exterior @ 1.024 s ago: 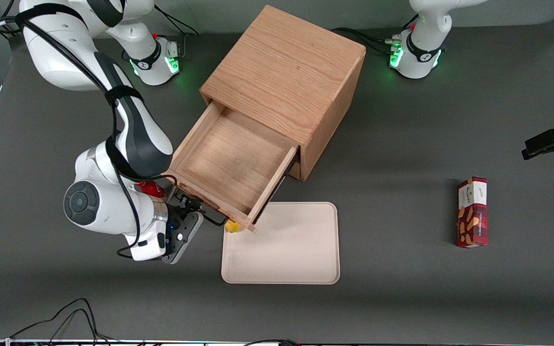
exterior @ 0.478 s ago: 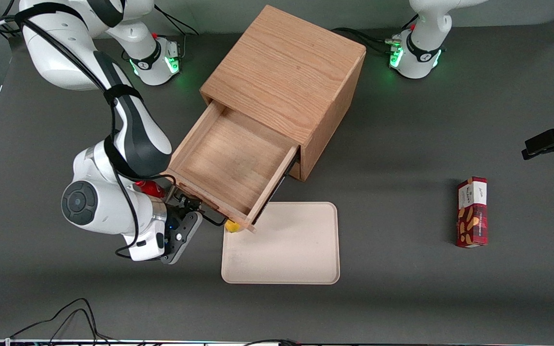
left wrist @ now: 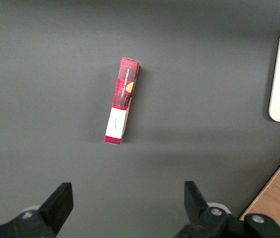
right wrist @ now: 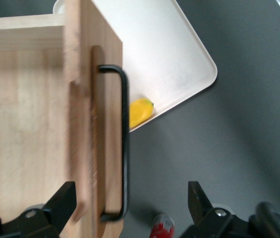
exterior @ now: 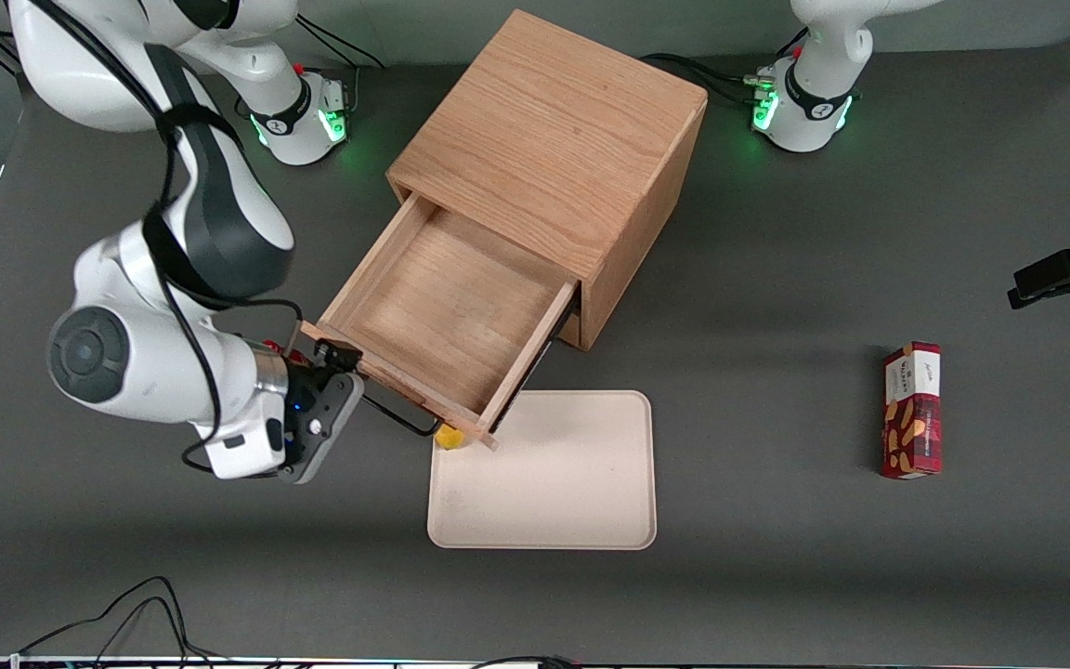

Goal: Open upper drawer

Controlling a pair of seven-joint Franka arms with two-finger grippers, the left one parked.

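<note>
Dark counter (exterior: 776, 576). Cabinet (exterior: 554, 139) stands on it, upper drawer (exterior: 442, 316) pulled well out. Cream tray (exterior: 544, 483) lies nearer the front camera, partly under the drawer front. My claw (exterior: 335, 367) hangs just off the drawer's black handle (right wrist: 124, 144), fingers spread, holding nothing. 1 small yellow item (right wrist: 140, 112) on the tray rim.

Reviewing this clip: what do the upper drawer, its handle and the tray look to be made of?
Upper drawer: light oak-like wood, matte, with visible grain.
Handle: thin black bent rod, probably metal with a slight sheen.
Tray: smooth cream material, likely plastic; no grain shows.
The gripper, open, hangs beside the drawer's front.
</note>
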